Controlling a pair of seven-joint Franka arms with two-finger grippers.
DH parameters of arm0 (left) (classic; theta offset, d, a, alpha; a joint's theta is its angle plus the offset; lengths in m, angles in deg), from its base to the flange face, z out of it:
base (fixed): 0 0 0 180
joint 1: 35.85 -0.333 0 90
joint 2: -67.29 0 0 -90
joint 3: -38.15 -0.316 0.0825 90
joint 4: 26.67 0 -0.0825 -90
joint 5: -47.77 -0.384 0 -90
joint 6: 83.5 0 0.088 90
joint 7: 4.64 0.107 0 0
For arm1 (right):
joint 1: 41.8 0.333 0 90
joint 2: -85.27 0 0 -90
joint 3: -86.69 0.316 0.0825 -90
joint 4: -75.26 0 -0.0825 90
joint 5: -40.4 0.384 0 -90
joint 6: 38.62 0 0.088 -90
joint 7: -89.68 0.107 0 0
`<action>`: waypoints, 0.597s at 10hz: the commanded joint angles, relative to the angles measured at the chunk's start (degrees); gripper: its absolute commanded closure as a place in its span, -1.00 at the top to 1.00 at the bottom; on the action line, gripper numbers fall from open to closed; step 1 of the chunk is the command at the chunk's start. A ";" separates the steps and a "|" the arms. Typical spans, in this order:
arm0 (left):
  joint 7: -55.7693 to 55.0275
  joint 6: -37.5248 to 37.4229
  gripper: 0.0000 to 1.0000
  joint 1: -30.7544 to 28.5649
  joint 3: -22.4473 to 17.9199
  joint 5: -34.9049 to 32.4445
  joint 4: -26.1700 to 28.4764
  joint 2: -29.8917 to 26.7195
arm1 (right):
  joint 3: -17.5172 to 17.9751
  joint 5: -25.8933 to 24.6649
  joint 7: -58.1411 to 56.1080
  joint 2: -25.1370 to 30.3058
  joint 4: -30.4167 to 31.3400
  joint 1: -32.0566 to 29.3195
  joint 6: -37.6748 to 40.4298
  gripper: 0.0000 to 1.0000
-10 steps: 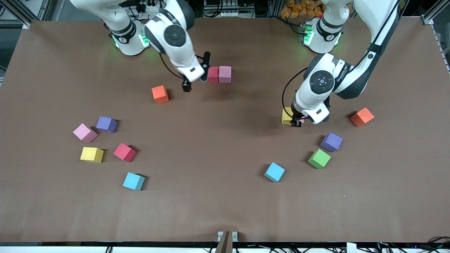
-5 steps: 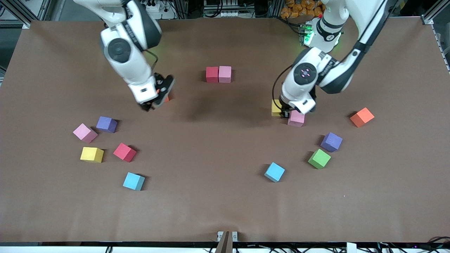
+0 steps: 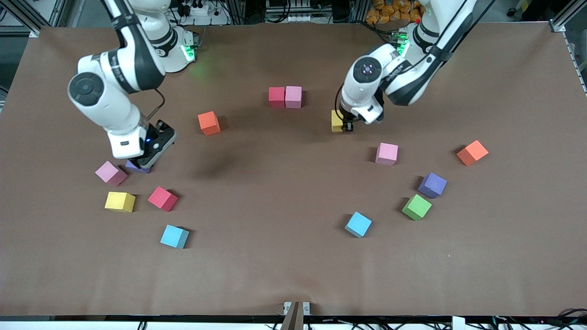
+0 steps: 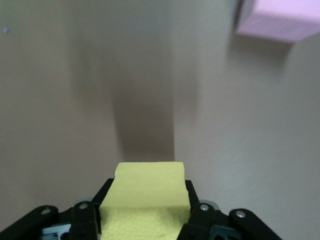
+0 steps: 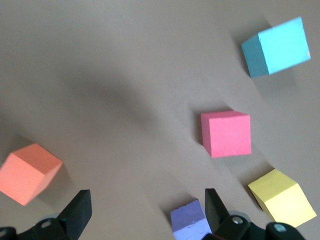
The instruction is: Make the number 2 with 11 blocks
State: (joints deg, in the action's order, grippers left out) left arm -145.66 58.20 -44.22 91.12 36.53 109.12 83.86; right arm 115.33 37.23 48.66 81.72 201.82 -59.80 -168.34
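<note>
My left gripper (image 3: 345, 124) is shut on a yellow block (image 3: 336, 121) and holds it above the table, beside the joined red block (image 3: 276, 97) and pink block (image 3: 293, 96). In the left wrist view the yellow block (image 4: 148, 187) sits between the fingers. My right gripper (image 3: 153, 153) is open over a purple block (image 3: 135, 167), which lies between its fingers (image 5: 216, 206) in the right wrist view (image 5: 189, 221). Near it are pink (image 3: 110, 173), yellow (image 3: 119, 201), red (image 3: 162, 198) and light blue (image 3: 174, 236) blocks. Toward the left arm's end lie pink (image 3: 386, 153), purple (image 3: 432, 184), green (image 3: 416, 206) and light blue (image 3: 358, 224) blocks.
Two orange cubes lie on the brown table: one (image 3: 209, 123) beside the red and pink pair toward the right arm's end, one (image 3: 472, 152) toward the left arm's end. The right wrist view shows the orange cube (image 5: 27, 172), red (image 5: 226, 133), light blue (image 5: 276, 46) and yellow (image 5: 282, 197) blocks.
My left gripper moved the yellow block away from the pink block and carried it toward the red and pink pair. My right arm swung from that pair, past the orange cube, to over the purple block.
</note>
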 commanded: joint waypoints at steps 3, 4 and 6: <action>-3.20 4.02 -1.00 -0.24 4.06 -0.27 2.38 1.26 | 0.89 -6.20 -3.01 -14.35 -11.20 -5.38 -3.54 1.00; -5.38 4.90 -1.00 1.50 4.16 -0.27 2.46 2.31 | 0.89 -8.40 -3.53 -16.56 -12.12 -5.72 -3.79 1.00; -7.94 5.43 -1.00 3.54 4.07 -0.27 1.86 4.42 | 0.89 -9.22 -3.72 -18.07 -11.69 -5.64 -5.97 1.00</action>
State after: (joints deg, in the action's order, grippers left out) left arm -151.19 62.59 -41.43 94.88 36.53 111.41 86.24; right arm 115.31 29.38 45.47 65.64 191.46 -64.85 -173.59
